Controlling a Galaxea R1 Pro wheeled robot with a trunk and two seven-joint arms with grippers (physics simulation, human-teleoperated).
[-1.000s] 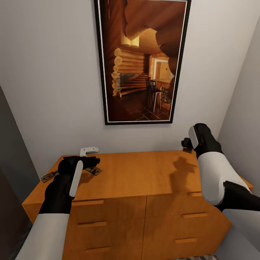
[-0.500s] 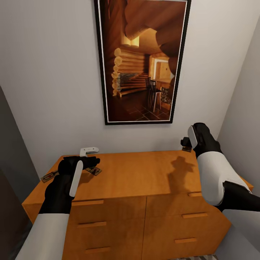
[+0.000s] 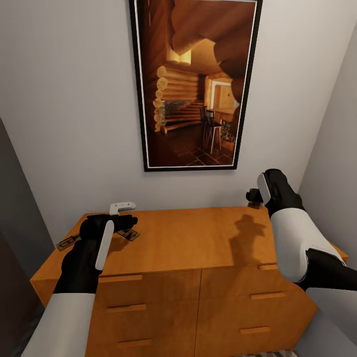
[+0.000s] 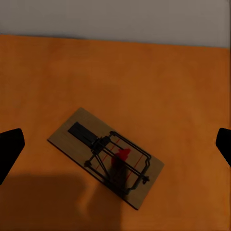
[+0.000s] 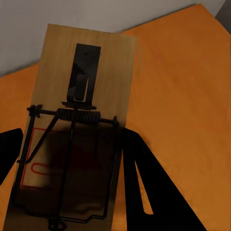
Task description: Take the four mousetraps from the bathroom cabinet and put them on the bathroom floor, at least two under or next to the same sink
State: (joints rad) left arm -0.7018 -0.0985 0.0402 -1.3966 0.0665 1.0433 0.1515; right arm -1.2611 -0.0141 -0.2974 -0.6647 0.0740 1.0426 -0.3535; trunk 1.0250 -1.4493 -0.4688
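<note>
The left gripper (image 3: pixel 130 221) hovers over the cabinet (image 3: pixel 188 243) top near its back-left corner, fingers (image 4: pixel 10 148) spread wide above a mousetrap (image 4: pixel 106 156) lying flat, untouched; another mousetrap (image 3: pixel 66 243) lies at the left edge; the right gripper (image 3: pixel 254 197), raised above the back-right corner, has its fingers (image 5: pixel 144 187) closed on a third mousetrap (image 5: pixel 79 130), lifted off the top.

bare cabinet top (image 3: pixel 198 238) mid-span, wall (image 3: pixel 74 124) close behind
</note>
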